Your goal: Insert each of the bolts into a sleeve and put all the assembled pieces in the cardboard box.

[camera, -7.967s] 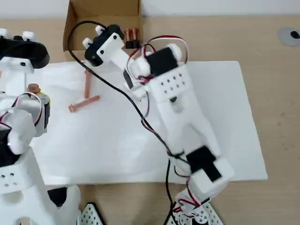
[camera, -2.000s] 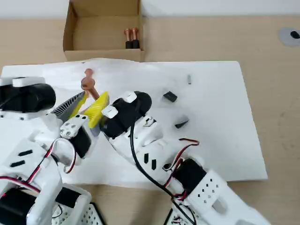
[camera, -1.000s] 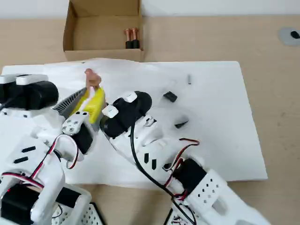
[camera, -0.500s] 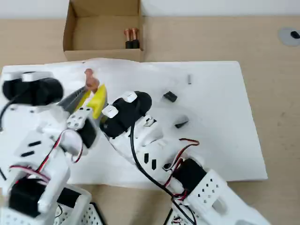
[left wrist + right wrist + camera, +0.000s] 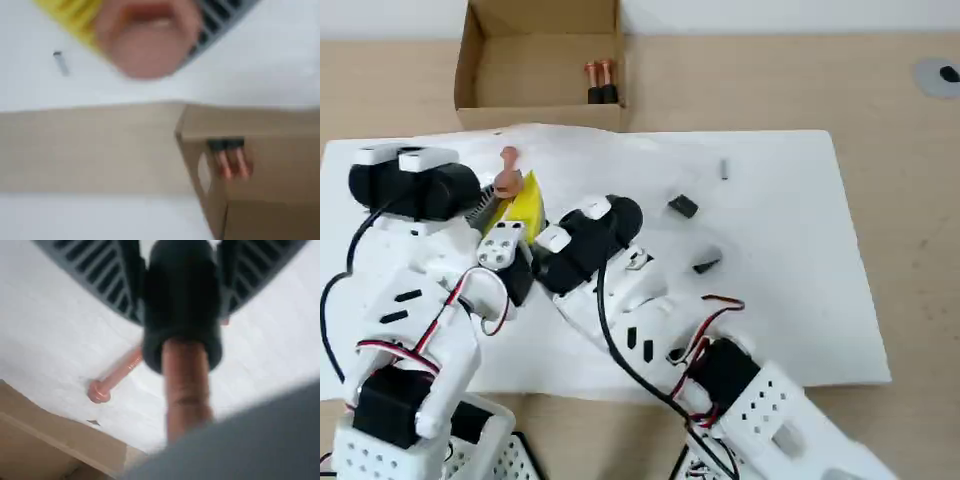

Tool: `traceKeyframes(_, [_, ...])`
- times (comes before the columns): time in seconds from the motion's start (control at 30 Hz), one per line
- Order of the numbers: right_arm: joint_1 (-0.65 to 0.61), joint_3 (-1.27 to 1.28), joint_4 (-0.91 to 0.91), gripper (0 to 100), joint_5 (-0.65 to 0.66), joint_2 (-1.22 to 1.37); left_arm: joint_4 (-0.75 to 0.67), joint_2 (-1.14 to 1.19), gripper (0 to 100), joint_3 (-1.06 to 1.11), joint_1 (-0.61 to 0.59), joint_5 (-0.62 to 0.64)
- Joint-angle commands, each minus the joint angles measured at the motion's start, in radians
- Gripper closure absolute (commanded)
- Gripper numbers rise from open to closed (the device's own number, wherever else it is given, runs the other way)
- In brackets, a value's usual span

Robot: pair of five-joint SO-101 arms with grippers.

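My left gripper [image 5: 510, 197], with one yellow finger [image 5: 523, 203], is shut on a copper bolt [image 5: 507, 182] over the white sheet. The bolt's head [image 5: 147, 42] looms close in the left wrist view. My right gripper [image 5: 182, 290] is shut on a black sleeve [image 5: 182, 310], and a copper shank [image 5: 187, 390] sticks out of it. The right arm's wrist [image 5: 590, 235] lies just beside the left gripper. A second bolt [image 5: 115, 377] lies loose on the sheet. The cardboard box [image 5: 480, 70] at the back holds two assembled pieces [image 5: 600, 82].
Two loose black sleeves [image 5: 683, 207] [image 5: 707, 265] and a small grey pin [image 5: 724, 169] lie on the white sheet [image 5: 790, 250] to the right. The box's corner [image 5: 200, 150] lies past the sheet's far edge. Bare wooden table surrounds the sheet.
The left arm's wrist has swung right and toward the box, closing up on the right arm. The bolt head stayed near the same spot. The right arm has not moved lately.
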Motion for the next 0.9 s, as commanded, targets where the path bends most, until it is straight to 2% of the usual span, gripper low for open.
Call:
traceKeyframes(0.0, [0.012,-0.018,-0.020,98.9,0.011,-0.033,0.095,-0.004,84,-0.123,0.008,0.063])
traceKeyframes(0.5, [0.021,-0.074,-0.026,98.9,0.008,-0.025,0.356,-0.002,84,-0.440,-0.011,0.075])
traceKeyframes(0.63, [0.101,-0.145,-0.020,98.9,0.006,0.053,0.336,0.001,89,-0.434,-0.226,0.071])
traceKeyframes(0.73, [0.174,-0.262,-0.020,98.9,0.005,0.214,0.276,0.001,90,-0.324,-0.381,0.069])
traceKeyframes(0.87, [0.237,-0.512,-0.020,98.9,0.005,0.501,0.232,0.001,88,-0.186,-0.460,0.069])
